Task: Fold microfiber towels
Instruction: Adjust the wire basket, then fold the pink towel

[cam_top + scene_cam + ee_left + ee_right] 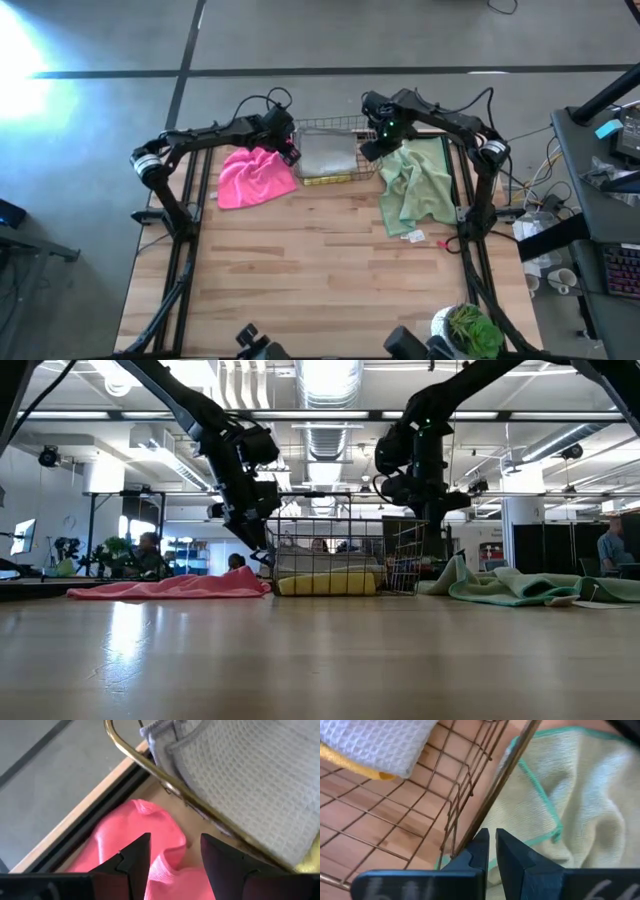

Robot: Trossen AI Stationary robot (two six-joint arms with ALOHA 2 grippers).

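near the table's front edge, bare wooden table (pixel 300 270) and a small potted plant (pixel 470 330); farther back, two towels lie loose on the boards. the pale sage green towel (pixel 415 185) sprawls crumpled on the right side, a small white tag at its near corner, its far edge running up beside the copper wire basket (pixel 325 150). the hot pink towel (pixel 255 175) lies bunched on the left, just beside the basket's other side. inside the basket rests a light grey towel (pixel 325 152) over a yellow towel (pixel 325 584), whose edge shows beneath it. the right gripper (pixel 492 852) hovers at the basket's right wall above the sage towel's green-stitched hem, jaws nearly pressed together with only a thin gap and nothing seen between them. the left gripper (pixel 175 857) hangs over the far part of the pink towel beside the basket rim, jaws spread and empty. judged handling: all cloths appear light, limp and non-slippery, apt to sag and drag rather than hold a shape; a corner or stitched hem offers the surest pinch, with two adjacent corners best for spreading a towel flat. beyond the table, an open workshop with people seated at desks.
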